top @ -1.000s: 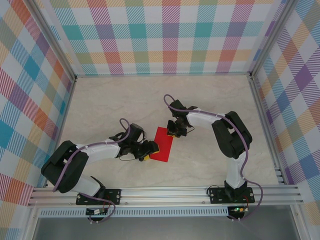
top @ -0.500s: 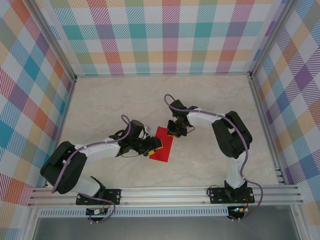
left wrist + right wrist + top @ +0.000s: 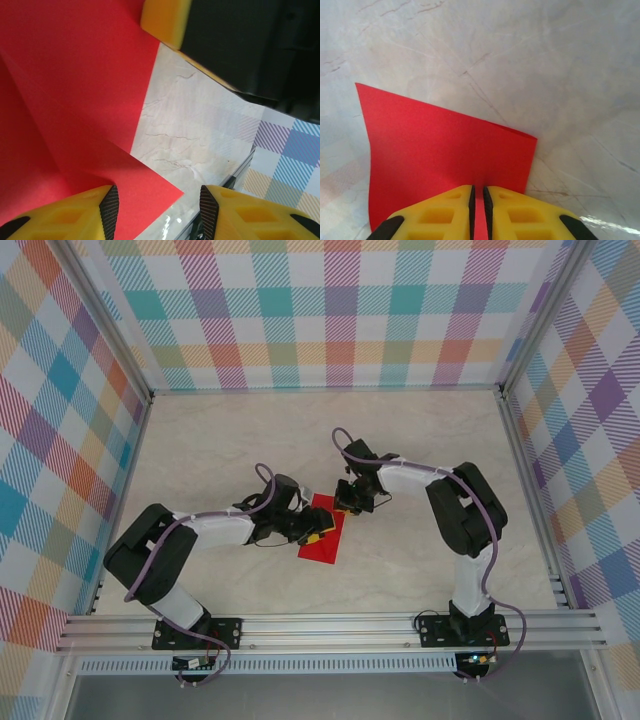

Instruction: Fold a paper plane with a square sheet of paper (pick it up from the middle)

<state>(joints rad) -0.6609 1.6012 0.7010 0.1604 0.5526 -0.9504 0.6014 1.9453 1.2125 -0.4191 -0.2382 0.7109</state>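
Observation:
The red square sheet of paper lies on the marble table, folded into a narrow rectangle. My right gripper is nearly shut over its far edge. In the right wrist view the yellow fingers stand over the red sheet with a small gap between their black pads. My left gripper hovers over the sheet's left side, open. In the left wrist view a raised red corner reaches into the gap of the left gripper without touching the right pad. The right gripper's yellow finger shows at the top. A paper plane is out of view.
The pale marble table is bounded by plaid walls and an aluminium frame along the near edge. Both arm bases sit on that rail. Bare table surface lies to the right of the sheet.
My left gripper has moved right and onto the red sheet, its jaws narrowing a little. The right gripper has stayed at the far edge.

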